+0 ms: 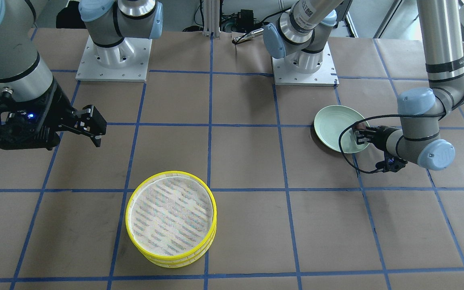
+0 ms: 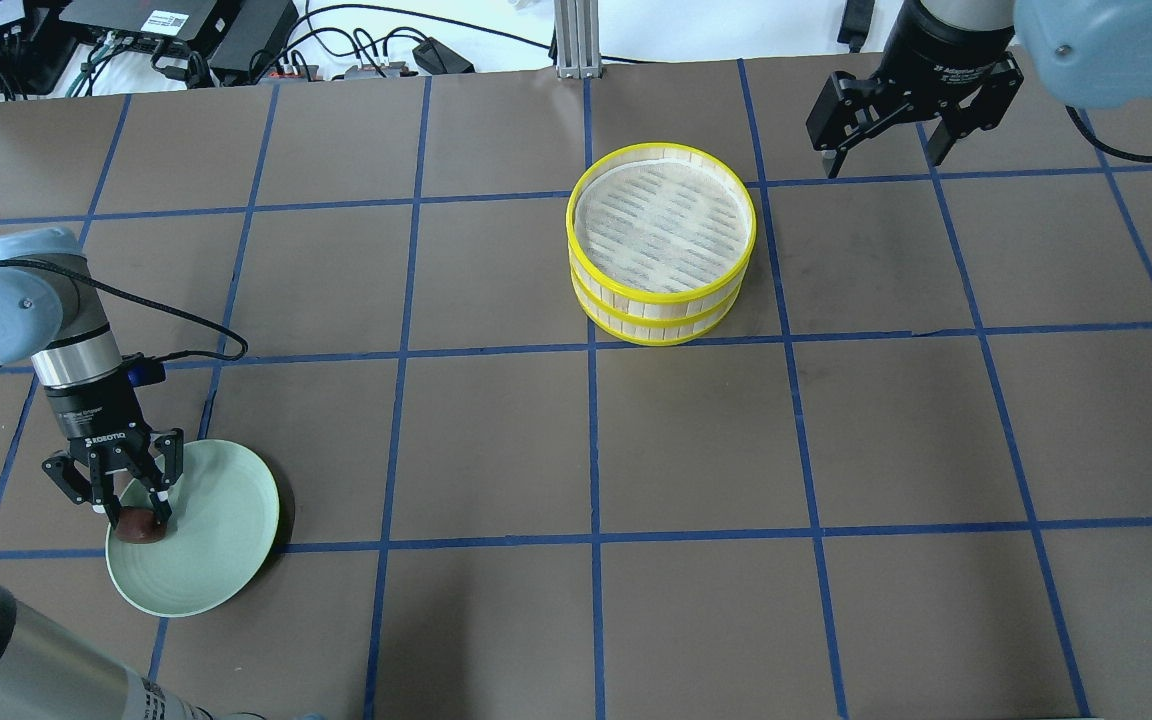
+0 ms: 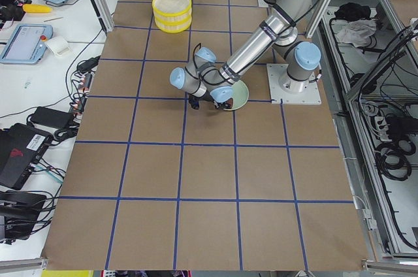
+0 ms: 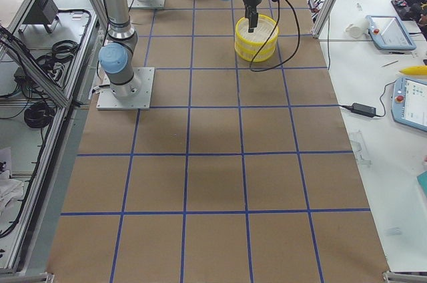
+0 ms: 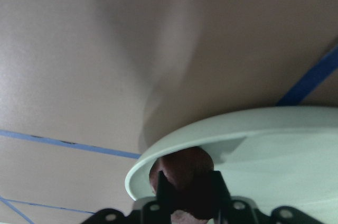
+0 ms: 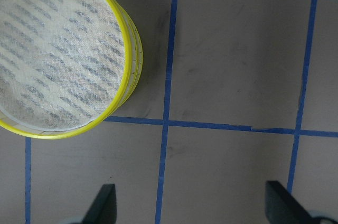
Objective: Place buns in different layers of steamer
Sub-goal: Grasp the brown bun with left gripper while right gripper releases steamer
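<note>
The dark reddish-brown bun (image 2: 141, 526) lies at the left rim of the pale green plate (image 2: 221, 530). My left gripper (image 2: 133, 512) is down over the bun with a finger on each side, closing on it. The left wrist view shows the bun (image 5: 185, 166) between the fingers, at the plate's rim (image 5: 274, 150). Two yellow-rimmed steamer trays (image 2: 661, 240) stand stacked; the top tray's mesh is bare. The cream-white bun is not in view. My right gripper (image 2: 881, 160) is open and empty, beyond and to the right of the steamer (image 6: 58, 49).
The table is brown paper with a grid of blue tape. The two arm bases (image 1: 113, 60) stand on metal plates at the robot's side. A black cable (image 2: 171, 320) loops from the left wrist near the plate.
</note>
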Controlling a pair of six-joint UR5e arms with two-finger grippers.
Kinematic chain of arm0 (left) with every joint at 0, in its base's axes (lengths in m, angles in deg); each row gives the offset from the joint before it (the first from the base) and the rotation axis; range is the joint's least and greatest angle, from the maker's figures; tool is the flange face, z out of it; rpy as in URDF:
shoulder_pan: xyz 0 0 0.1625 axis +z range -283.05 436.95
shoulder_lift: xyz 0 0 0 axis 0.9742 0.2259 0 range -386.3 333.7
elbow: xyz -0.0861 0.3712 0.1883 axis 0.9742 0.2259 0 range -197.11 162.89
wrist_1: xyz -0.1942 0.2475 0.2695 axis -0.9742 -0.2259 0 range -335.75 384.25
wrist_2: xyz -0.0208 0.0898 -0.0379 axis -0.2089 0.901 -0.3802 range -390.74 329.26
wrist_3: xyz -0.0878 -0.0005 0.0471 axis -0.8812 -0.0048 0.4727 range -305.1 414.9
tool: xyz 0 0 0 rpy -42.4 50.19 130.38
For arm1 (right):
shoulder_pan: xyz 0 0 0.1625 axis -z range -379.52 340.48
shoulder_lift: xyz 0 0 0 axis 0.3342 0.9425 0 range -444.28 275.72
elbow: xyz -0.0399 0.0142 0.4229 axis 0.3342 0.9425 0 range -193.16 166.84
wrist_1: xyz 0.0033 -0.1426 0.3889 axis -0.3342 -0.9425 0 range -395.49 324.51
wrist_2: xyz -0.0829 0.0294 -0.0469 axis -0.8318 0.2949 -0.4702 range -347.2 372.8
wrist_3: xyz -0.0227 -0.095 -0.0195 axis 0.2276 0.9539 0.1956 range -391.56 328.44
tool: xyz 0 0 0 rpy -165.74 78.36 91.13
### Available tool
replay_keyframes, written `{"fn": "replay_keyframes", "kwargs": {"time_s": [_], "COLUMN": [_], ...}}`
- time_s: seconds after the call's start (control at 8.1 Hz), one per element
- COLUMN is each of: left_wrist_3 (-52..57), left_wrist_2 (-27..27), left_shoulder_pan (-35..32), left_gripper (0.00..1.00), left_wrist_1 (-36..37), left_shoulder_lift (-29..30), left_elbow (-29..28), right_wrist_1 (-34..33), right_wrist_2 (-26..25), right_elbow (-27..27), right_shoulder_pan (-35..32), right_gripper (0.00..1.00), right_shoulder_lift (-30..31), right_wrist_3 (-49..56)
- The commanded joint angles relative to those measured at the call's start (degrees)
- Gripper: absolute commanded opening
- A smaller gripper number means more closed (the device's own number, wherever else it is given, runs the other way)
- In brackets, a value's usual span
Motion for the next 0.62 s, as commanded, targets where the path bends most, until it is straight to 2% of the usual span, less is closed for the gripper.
{"fn": "replay_keyframes", "kwargs": {"time_s": [0.0,0.12,0.25,0.49], "left_wrist_3": [0.4,0.5,0.0,-1.5], "left_wrist_2": [-0.4,-0.7,-5.4,-12.9], "left_shoulder_pan": [0.1,0.1,0.0,-1.8], "left_gripper": [0.00,0.00,0.00,0.00], "left_wrist_1": [-0.6,-1.7,-2.8,-2.5], "left_shoulder_lift": [-1.2,-2.6,-4.3,-6.7], "left_elbow": [-0.7,-1.3,-1.9,-5.3], "right_wrist_1": [2.7,4.1,3.9,3.9], "right_wrist_2": [0.3,1.3,4.0,3.2], "right_elbow": [-0.8,-1.0,-0.7,-0.9], "right_shoulder_pan": [-0.1,-0.1,0.1,0.1], "right_gripper": [1.00,1.00,1.00,1.00], "right_shoulder_lift": [0.3,0.2,0.4,1.2], "right_wrist_3": [0.3,1.2,1.4,2.5]}}
